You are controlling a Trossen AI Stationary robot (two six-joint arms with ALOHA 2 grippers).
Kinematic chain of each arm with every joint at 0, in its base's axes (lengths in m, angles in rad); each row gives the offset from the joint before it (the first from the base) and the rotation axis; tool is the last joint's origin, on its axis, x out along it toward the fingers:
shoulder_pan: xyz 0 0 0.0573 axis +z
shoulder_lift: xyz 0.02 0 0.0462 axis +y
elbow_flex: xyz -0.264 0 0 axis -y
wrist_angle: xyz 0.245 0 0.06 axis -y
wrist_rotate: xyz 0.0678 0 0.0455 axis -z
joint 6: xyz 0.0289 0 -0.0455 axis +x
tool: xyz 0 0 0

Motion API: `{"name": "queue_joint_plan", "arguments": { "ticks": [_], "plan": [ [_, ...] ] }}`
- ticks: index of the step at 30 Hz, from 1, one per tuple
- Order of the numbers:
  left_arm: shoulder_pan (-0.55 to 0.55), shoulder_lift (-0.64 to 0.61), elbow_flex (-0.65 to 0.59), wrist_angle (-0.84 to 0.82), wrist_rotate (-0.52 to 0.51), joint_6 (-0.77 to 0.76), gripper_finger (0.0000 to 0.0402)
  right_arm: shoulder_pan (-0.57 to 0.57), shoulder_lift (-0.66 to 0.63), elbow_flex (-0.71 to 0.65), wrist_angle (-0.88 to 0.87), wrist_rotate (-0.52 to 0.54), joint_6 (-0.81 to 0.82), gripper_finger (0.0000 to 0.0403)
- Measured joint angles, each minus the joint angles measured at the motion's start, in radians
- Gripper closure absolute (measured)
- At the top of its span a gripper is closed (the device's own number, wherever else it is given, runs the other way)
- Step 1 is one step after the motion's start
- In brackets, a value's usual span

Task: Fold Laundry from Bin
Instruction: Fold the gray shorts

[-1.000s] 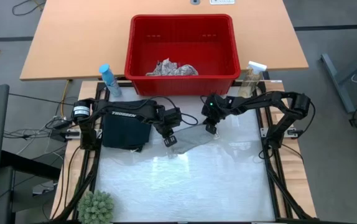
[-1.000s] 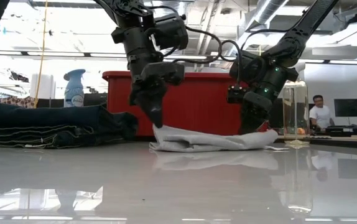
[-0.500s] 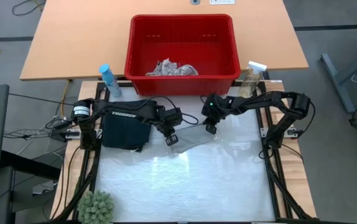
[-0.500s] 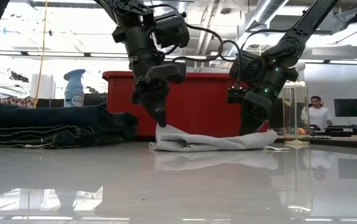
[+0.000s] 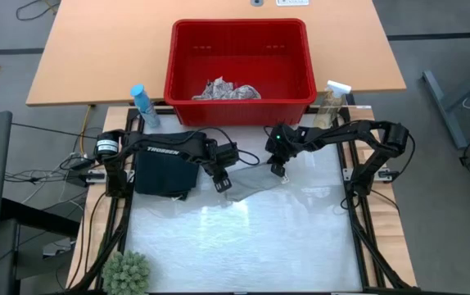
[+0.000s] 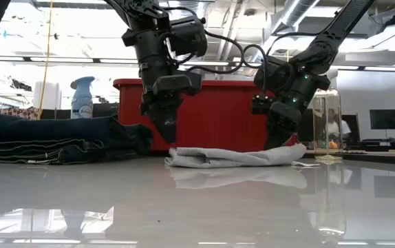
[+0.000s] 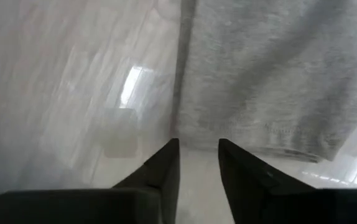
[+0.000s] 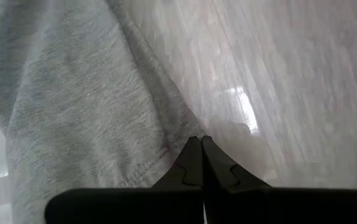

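Observation:
A small grey cloth (image 5: pixel 251 184) lies folded and flat on the glossy table, in front of the red bin (image 5: pixel 239 111). My left gripper (image 7: pixel 197 146) hangs open just above the cloth's left end (image 6: pixel 180 157), touching nothing. My right gripper (image 8: pixel 197 142) is shut at the cloth's right end. A white leaf-print cloth (image 5: pixel 227 90) lies in the bin. Dark trousers (image 5: pixel 165 174) lie folded in a stack at the table's left. My right gripper has its shut fingertips on the grey cloth's hemmed edge (image 8: pixel 166 149) at the cloth's right end (image 6: pixel 287 150). The fingers slant down from above and from the far right. The tips hide how much cloth lies between them. The cloth rests on the table.
A blue spray bottle (image 5: pixel 142 105) stands left of the bin and a clear one (image 5: pixel 331 102) right of it. A small green plant (image 5: pixel 127 273) sits at the near left corner. The near half of the table (image 5: pixel 243 246) is bare and reflective.
My left gripper has let go of the grey cloth's left end, which it held slightly raised. That end has dropped flat onto the table, and the gripper now hangs just above it. The cloth's right end has stayed where it was.

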Motion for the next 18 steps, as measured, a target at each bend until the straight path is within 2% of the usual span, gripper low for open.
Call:
{"name": "queue_joint_plan", "arguments": {
  "ticks": [5, 8, 11, 15, 18],
  "plan": [
    [0.0, -0.003, 0.0, -0.011, -0.012, -0.086, 0.0274, 0.0, 0.0, 0.0, 0.0, -0.001, 0.0, 0.0389],
    [-0.001, -0.02, 0.0, 0.001, -0.071, -0.122, 0.0272, 0.0, 0.0, 0.0, 0.0, -0.001, 0.0, 0.0389],
    [-0.007, -0.032, 0.0, 0.116, -0.087, -0.148, 0.0272, 0.0, 0.0, 0.0, 0.0, -0.001, 0.0, 0.0389],
    [-0.056, -0.025, 0.001, 0.358, 0.015, -0.153, 0.0273, 0.0, 0.0, 0.0, -0.002, -0.001, 0.0, 0.0389],
    [-0.111, 0.012, 0.002, 0.376, -0.04, -0.164, 0.0283, 0.0, 0.0, 0.0, -0.003, -0.001, 0.0, 0.0389]
  ]
}}
